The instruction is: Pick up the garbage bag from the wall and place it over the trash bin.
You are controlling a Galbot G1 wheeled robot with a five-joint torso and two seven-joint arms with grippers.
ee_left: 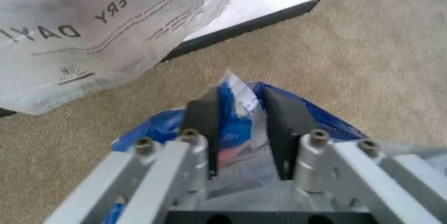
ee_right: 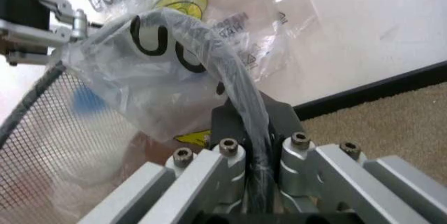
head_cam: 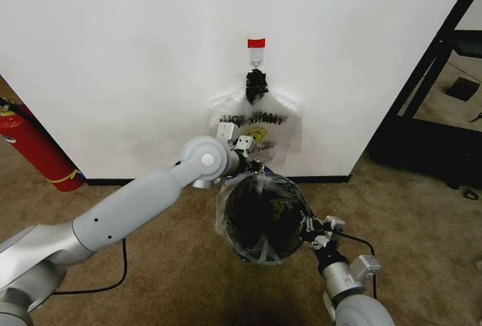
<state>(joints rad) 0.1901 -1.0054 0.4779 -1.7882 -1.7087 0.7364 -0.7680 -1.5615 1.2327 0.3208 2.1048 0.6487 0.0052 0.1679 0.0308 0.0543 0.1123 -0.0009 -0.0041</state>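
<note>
I'm in the fitting step: garbage bag (head_cam: 260,217) drapes over the trash bin (head_cam: 263,220), left tool (ee_left: 241,124) pinching its far edge, right tool (ee_right: 255,130) clamped on the near rim; next, seating the film evenly.

The room is bright with soft, even light. The big plain white wall (head_cam: 135,55) looks very bright, almost glowing. A dark shadow lies on the brown carpet floor (head_cam: 422,213) at the bottom. In both wrist views the grey metal near the fingers is blurry, and shiny spots glare on the see-through plastic bag with a yellow smiley (ee_right: 231,20).
</note>
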